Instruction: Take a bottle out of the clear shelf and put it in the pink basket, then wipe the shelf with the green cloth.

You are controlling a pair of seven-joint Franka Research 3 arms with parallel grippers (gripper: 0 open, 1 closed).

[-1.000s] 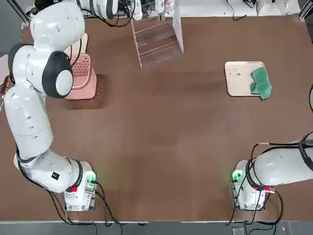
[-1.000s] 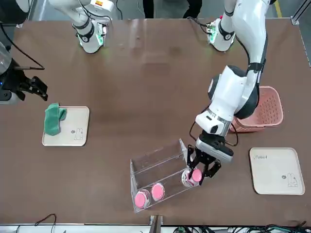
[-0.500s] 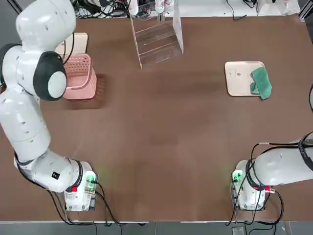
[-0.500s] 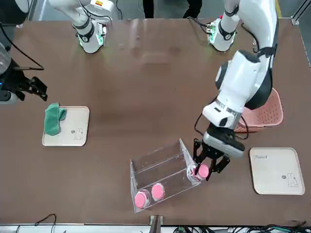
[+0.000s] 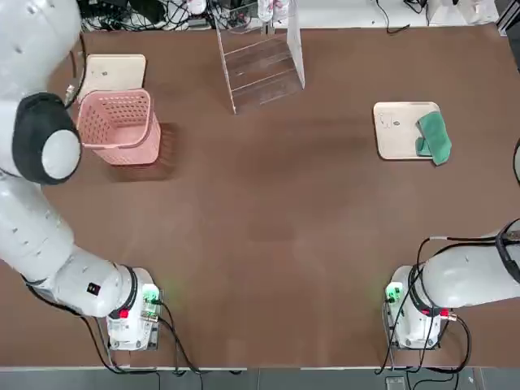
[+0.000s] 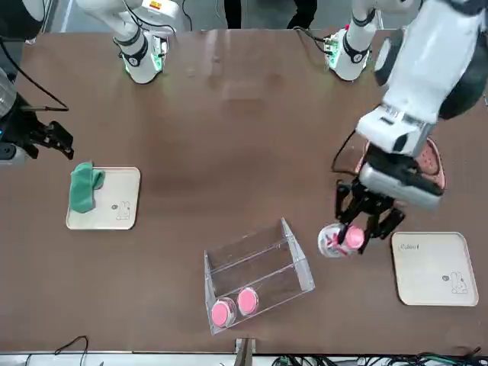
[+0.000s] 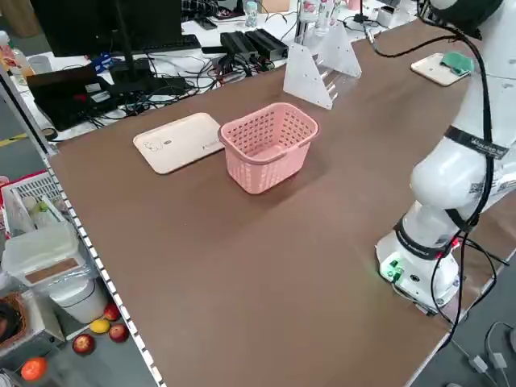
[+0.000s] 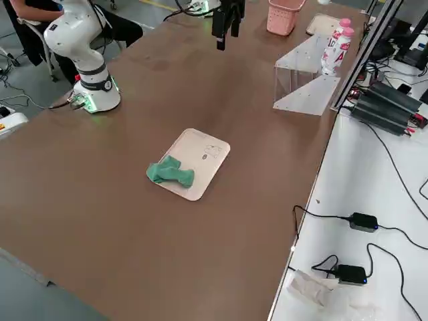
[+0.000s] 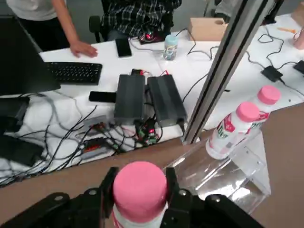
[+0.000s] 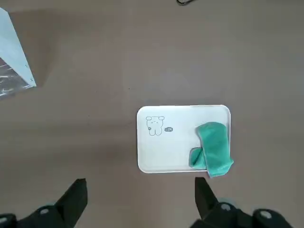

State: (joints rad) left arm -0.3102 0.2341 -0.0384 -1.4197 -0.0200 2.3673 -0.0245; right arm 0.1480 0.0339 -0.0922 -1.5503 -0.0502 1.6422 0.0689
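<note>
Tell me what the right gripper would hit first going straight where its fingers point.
Probably bare tabletop, just beside the cream tray, since the right gripper seems to point down; depth is unclear.

From my station I see a glossy, smooth clear plastic stepped shelf (image 9: 223, 178) and a matt pink plastic lattice basket (image 7: 268, 145). The soft teal-green cloth towel (image 10: 216, 149) looks fuzzy against the smooth cream plastic tray (image 10: 178, 142). The brown tabletop (image 5: 260, 211) reads smooth and matt.

My left tool (image 6: 357, 232) is closed in a grip beside the clear shelf (image 6: 255, 278); my right tool (image 6: 72, 141) is parked open, farther from that shelf.
</note>
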